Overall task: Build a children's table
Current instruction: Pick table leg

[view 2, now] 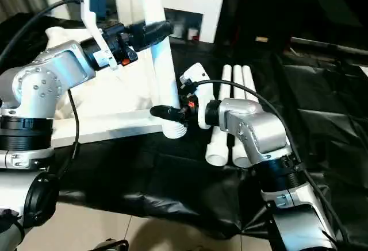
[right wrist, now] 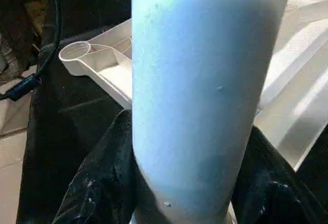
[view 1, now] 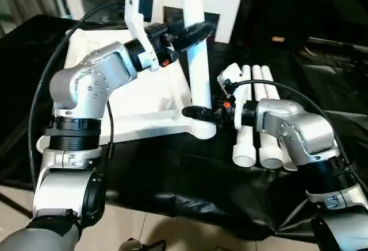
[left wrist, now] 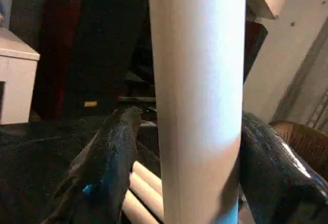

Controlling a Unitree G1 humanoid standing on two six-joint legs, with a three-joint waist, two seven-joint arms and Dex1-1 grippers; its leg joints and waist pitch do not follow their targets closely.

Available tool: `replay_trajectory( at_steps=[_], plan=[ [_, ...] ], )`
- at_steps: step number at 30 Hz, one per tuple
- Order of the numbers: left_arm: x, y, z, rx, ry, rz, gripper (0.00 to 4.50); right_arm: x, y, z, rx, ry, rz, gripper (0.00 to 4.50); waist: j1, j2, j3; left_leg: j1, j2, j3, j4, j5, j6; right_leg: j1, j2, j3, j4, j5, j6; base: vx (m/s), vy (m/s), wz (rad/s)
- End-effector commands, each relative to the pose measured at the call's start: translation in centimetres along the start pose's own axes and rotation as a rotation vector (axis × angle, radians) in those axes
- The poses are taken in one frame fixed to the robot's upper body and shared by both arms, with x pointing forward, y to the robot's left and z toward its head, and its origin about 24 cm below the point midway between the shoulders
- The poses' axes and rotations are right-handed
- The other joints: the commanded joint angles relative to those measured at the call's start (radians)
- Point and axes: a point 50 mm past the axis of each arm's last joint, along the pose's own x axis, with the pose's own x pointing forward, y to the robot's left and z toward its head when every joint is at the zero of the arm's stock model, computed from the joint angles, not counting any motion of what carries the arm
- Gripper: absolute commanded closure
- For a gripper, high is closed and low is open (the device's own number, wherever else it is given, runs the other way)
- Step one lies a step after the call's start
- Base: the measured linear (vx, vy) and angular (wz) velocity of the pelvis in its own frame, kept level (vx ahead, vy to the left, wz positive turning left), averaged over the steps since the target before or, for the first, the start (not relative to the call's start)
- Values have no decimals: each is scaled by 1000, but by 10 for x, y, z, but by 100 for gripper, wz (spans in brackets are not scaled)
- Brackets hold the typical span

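The white table top (view 1: 144, 104) lies upside down on the black-draped work table (view 1: 190, 176), ribbed underside facing up. 1 white leg (view 1: 198, 61) stands upright in the corner socket (view 1: 202, 128) nearest the robot's right arm.

The left gripper (view 1: 192, 33) sits high on that leg. In the left wrist view its fingers (left wrist: 105, 167) stand on either side of the tube with a thin gap showing on at least 1 side, so they look spread around the leg rather than pinching it.

The right gripper (view 1: 198, 112) is low on the same leg, just above the socket. In the right wrist view its fingers (right wrist: 102, 183) lie against both sides of the tube, pinching it.

3 more legs (view 1: 259, 119) lie side by side on the black cloth, just beside the right forearm. A white cabinet (view 1: 230, 4) stands behind the table.
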Motion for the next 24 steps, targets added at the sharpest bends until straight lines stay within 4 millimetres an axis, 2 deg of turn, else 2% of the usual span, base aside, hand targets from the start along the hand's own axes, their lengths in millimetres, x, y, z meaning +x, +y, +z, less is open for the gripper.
replay_trajectory(
  at_steps=[1, 6, 9, 12, 18, 19, 20, 21, 24],
  plan=[
    [2, 1, 8, 5, -18, 26, 181, -2, -1, 2, -18, -12, -15, 263, -2, 16, -88, 12, 9, 1, -59, -109, -29, 67, -57, 40, -66, 10, -218, 0, 0, 0],
    [3, -2, 4, -23, -5, -6, 218, -2, -1, 3, -21, -15, -16, 263, -3, 16, -88, 11, 9, 1, -58, -103, -27, 68, -57, 41, -65, 18, -221, 0, 0, 0],
    [5, -9, -7, -54, 30, -39, 241, -1, 0, 4, -27, -18, -18, 263, -3, 18, -89, 11, 9, 1, -58, -101, -25, 68, -58, 40, -64, 28, -229, 0, 0, 0],
    [8, -10, -14, -81, 29, -23, 268, 1, 0, 5, -40, -25, -31, 263, -4, 14, -88, 10, 9, 1, -57, -102, -21, 69, -58, 41, -66, 25, -232, 0, 0, 0],
    [6, -9, -12, -116, 25, -61, 276, 5, 1, 6, -51, -32, -32, 263, -4, 15, -88, 11, 9, 0, -59, -105, -23, 67, -57, 40, -66, 14, -222, 0, 0, 0],
    [5, -9, -12, -118, 27, -69, 276, 5, 2, 6, -47, -36, -25, 228, -4, 13, -89, 12, 10, 1, -58, -104, -22, 67, -57, 40, -66, 18, -223, 0, 0, 0],
    [5, -9, -12, -120, 28, -76, 276, 5, 2, 7, -42, -41, -18, 228, -4, 14, -88, 12, 9, 1, -58, -102, -21, 67, -57, 40, -65, 19, -223, 0, 0, 0],
    [1, -9, -10, -125, 34, -108, 276, 4, 4, 7, -17, -53, 25, 193, -5, 12, -88, 12, 10, 1, -59, -101, -19, 67, -57, 40, -65, 19, -223, 0, 0, 0],
    [-3, -11, -6, -142, 37, -188, 277, 0, 8, 9, -4, -59, 90, 174, -3, 13, -88, 12, 8, 3, -58, -105, -14, 66, -57, 41, -65, 9, -225, 0, 0, 0]
  ],
)
